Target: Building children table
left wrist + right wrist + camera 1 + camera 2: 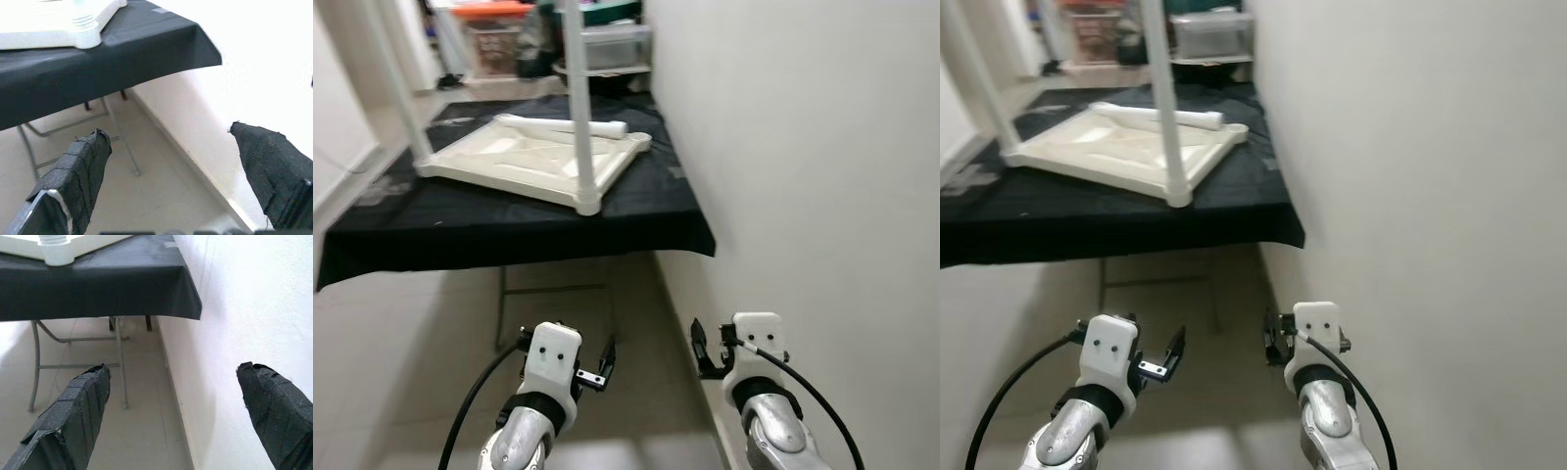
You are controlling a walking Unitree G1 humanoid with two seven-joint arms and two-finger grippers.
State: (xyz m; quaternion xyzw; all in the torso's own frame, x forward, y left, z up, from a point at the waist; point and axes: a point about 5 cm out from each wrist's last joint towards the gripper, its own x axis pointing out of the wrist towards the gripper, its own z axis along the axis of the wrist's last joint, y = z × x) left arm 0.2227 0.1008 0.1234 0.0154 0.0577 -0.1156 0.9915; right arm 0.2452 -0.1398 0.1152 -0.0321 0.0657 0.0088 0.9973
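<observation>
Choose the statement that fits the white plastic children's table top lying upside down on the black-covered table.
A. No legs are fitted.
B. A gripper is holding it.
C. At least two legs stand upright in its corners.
C: the white plastic children's table top has upright white legs in two corners.

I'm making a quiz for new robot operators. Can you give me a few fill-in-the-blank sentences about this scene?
1. The white tabletop lies upside down on a ____ cloth.
2. A loose white leg lies ____ the upturned tabletop.
3. The left gripper and right gripper both are held in front of the table with fingers ____.
4. The wall stands on the robot's ____ side.

Missing words: black; on; open; right
</observation>
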